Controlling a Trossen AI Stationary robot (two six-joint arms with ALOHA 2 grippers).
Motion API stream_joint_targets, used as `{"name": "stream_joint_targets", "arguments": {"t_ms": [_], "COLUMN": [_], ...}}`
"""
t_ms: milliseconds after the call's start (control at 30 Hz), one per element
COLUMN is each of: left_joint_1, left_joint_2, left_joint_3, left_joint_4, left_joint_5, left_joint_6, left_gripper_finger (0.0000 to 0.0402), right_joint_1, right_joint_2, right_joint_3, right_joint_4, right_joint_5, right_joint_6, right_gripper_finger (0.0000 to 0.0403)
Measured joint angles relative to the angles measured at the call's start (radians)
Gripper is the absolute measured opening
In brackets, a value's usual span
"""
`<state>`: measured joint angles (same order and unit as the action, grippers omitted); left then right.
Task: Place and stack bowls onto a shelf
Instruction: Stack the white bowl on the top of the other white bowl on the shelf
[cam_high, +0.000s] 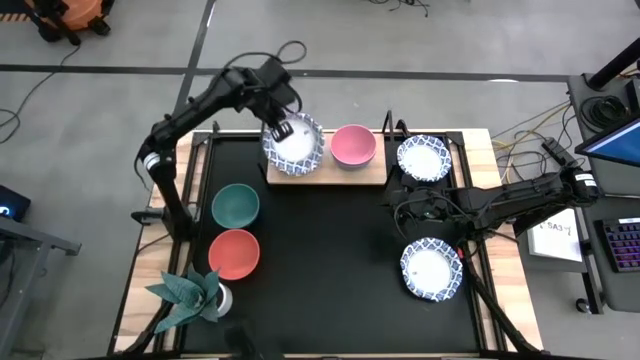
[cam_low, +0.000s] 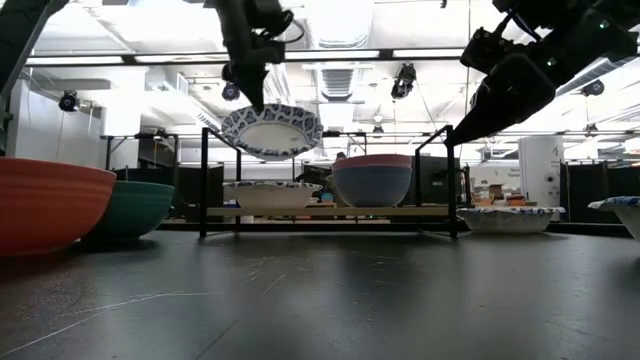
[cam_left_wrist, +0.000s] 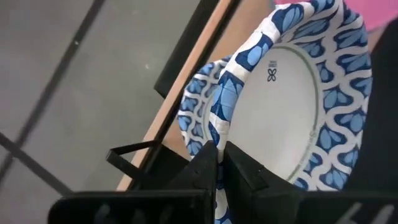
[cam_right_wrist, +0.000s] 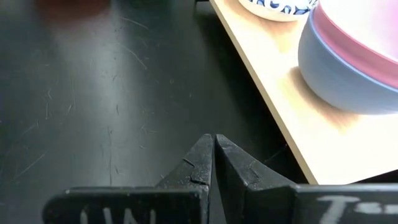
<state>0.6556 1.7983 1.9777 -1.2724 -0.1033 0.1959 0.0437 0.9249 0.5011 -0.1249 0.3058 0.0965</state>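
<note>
My left gripper (cam_high: 283, 128) is over the left end of the light-wood shelf (cam_high: 335, 176), shut on a blue-and-white patterned bowl (cam_low: 272, 131). Under it a second patterned bowl (cam_low: 272, 195) sits on the shelf board (cam_low: 330, 211). Beside that, a pink bowl (cam_high: 353, 146) is nested in a blue bowl (cam_right_wrist: 339, 78) on the shelf. My right gripper (cam_right_wrist: 214, 142) is shut and holds nothing, hovering above the table just right of the shelf (cam_high: 395, 205). On the tabletop stand two more patterned bowls (cam_high: 424, 158) (cam_high: 431, 268), a green bowl (cam_high: 236, 205) and a red bowl (cam_high: 234, 252). My left gripper pinches the patterned bowl's rim (cam_left_wrist: 219, 127) between its two fingers, one on the inner white side and one on the outer wall. The fingers (cam_low: 250, 85) come from above, pointing down. The bowl is lifted clear, slightly tilted, above the patterned bowl on the shelf.
A green star-shaped plant in a white pot (cam_high: 190, 292) stands at the table's near left corner. The shelf's black uprights (cam_low: 204, 180) (cam_low: 450, 180) rise at its ends. Bare black tabletop (cam_high: 330, 260) lies between the bowls on the left and those on the right.
</note>
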Motion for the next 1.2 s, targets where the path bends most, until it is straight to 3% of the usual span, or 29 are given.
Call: {"name": "stream_joint_targets", "arguments": {"t_ms": [167,433,933,1200], "left_joint_1": [0.061,0.064,0.066,0.046], "left_joint_2": [0.0,0.0,0.0,0.0], "left_joint_3": [-0.009,-0.01,-0.01,-0.029], "left_joint_4": [0.016,0.063,0.068,0.065], "left_joint_5": [0.042,0.043,0.038,0.1], "left_joint_6": [0.003,0.027,0.022,0.003], "left_gripper_finger": [0.0,0.0002,0.0093,0.0097], "right_joint_1": [0.0,0.0,0.0,0.0], "right_joint_2": [0.0,0.0,0.0,0.0], "right_joint_3": [0.0,0.0,0.0,0.0], "right_joint_4": [0.0,0.0,0.0,0.0], "right_joint_5": [0.0,0.0,0.0,0.001], "right_joint_6": [0.0,0.001,0.007,0.007], "right_gripper_finger": [0.0009,0.0009,0.0009,0.0009]}}
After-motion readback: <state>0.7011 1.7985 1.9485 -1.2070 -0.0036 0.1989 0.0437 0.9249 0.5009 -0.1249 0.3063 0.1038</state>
